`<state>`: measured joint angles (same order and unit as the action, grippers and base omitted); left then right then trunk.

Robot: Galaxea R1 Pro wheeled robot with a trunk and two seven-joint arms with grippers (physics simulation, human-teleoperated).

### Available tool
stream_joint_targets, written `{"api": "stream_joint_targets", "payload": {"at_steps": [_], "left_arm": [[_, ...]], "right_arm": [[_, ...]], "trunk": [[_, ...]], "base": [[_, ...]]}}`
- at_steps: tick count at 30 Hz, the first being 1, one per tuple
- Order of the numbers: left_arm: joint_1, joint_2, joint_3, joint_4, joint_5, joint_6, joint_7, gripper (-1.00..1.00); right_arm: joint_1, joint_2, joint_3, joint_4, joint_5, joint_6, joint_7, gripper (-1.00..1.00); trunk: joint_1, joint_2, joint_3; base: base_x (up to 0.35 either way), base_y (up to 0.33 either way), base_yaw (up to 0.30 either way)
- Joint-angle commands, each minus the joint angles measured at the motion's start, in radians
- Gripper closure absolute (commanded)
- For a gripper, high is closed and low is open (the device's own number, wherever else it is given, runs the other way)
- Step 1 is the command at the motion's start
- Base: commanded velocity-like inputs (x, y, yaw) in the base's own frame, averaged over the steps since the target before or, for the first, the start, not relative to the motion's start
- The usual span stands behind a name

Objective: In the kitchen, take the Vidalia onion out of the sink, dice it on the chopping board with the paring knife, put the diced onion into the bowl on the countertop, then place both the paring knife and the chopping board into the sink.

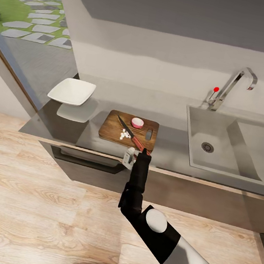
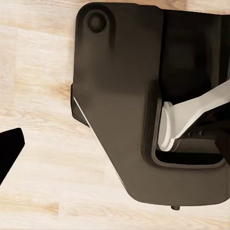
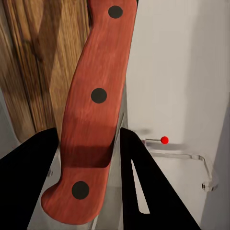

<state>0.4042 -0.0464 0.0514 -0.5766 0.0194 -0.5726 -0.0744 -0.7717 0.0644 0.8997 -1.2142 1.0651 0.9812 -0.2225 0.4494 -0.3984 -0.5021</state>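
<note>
A: Where is the chopping board point(image 1: 129, 130)?

B: Flat on the glossy grey countertop point(image 1: 169, 140), between the white bowl point(image 1: 72, 91) and the sink point(image 1: 226, 143). It is brown wood grain, its slot handle toward the sink.

A: And the paring knife point(image 1: 129, 133)?

B: It is slantwise over the board, dark blade pointing away, orange-red handle point(image 3: 93, 115) between my right gripper's fingers at the near edge.

A: The onion?

B: A cut pinkish piece point(image 1: 137, 123) sits near the board's far edge; small white dice point(image 1: 125, 135) lie beside the blade.

A: The sink?

B: A grey basin with a black drain and a chrome tap with a red knob.
</note>
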Motion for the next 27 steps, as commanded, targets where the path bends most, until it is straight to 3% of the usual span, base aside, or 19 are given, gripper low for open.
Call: {"api": "stream_joint_targets", "payload": {"at_steps": [1,12,18,27], "left_arm": [[0.001,-0.001,0.005,-0.002,0.002,0.0,-0.008,-1.0],[0.001,-0.001,0.005,-0.002,0.002,-0.001,-0.007,-1.0],[0.001,-0.001,0.005,-0.002,0.002,-0.001,-0.008,-1.0],[0.001,-0.001,0.005,-0.002,0.002,0.0,-0.008,-1.0]], "right_arm": [[-0.001,0.0,0.003,0.001,-0.008,0.005,-0.009,1.0],[-0.001,0.0,-0.002,-0.011,-0.004,0.005,-0.009,1.0],[-0.001,0.001,-0.073,-0.07,-0.004,0.005,-0.008,1.0],[-0.002,0.001,-0.085,-0.073,-0.007,0.005,-0.008,1.0]], "trunk": [[0.001,-0.002,-0.001],[0.001,-0.002,-0.001],[0.001,-0.002,-0.001],[0.001,-0.002,-0.001]], "base": [[0.0,0.0,0.0],[0.0,0.0,0.0],[0.003,0.0,0.0],[0.151,-0.032,0.0]]}}
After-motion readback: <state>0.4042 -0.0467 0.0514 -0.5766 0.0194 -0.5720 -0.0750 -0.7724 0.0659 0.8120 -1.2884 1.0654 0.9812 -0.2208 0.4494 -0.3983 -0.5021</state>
